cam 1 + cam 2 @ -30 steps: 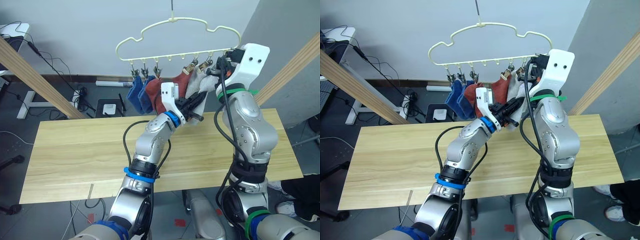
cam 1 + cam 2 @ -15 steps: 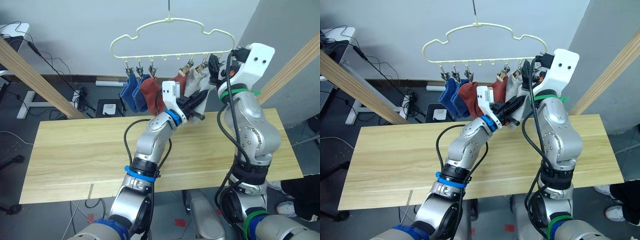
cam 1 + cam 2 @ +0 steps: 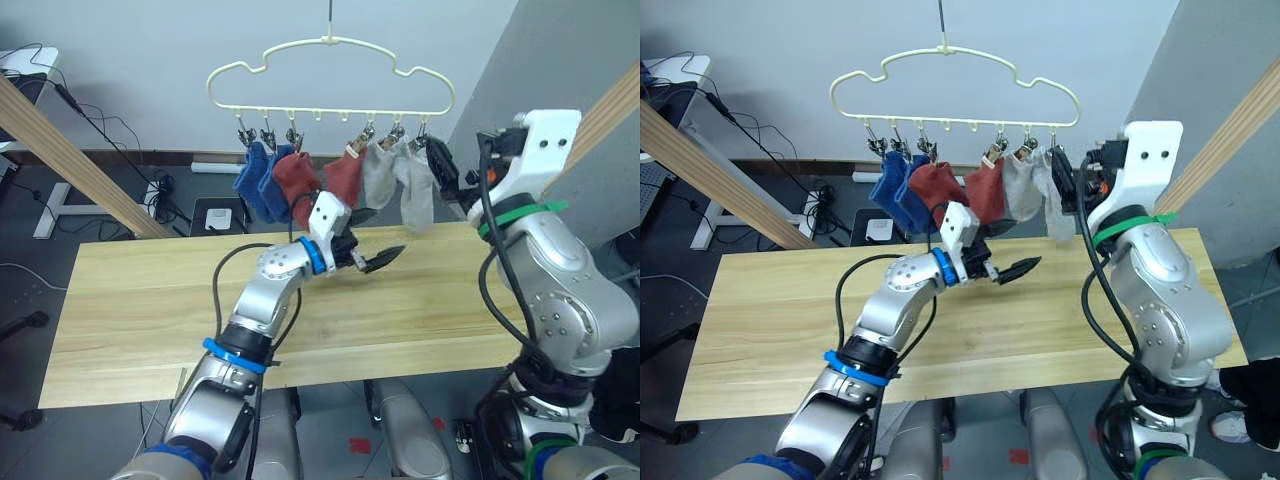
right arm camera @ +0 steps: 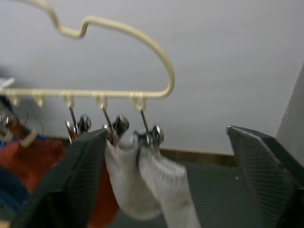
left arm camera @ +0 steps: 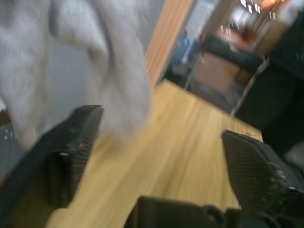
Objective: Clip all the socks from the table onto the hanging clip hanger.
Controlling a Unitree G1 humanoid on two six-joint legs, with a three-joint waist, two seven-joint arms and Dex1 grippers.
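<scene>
Socks (image 3: pixel 340 185) all six clipped on clip hanger (image 3: pixel 330 80): blue, rust-red, grey. Table (image 3: pixel 150 300) bare. My left gripper (image 3: pixel 385 258) and right gripper (image 3: pixel 445 170) spread, empty.

Grey socks (image 5: pixel 71 61) blurred, cut off in left wrist view.

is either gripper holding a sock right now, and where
Nothing is held: the left gripper and right gripper both have open jaws, and the socks hang clipped.
</scene>
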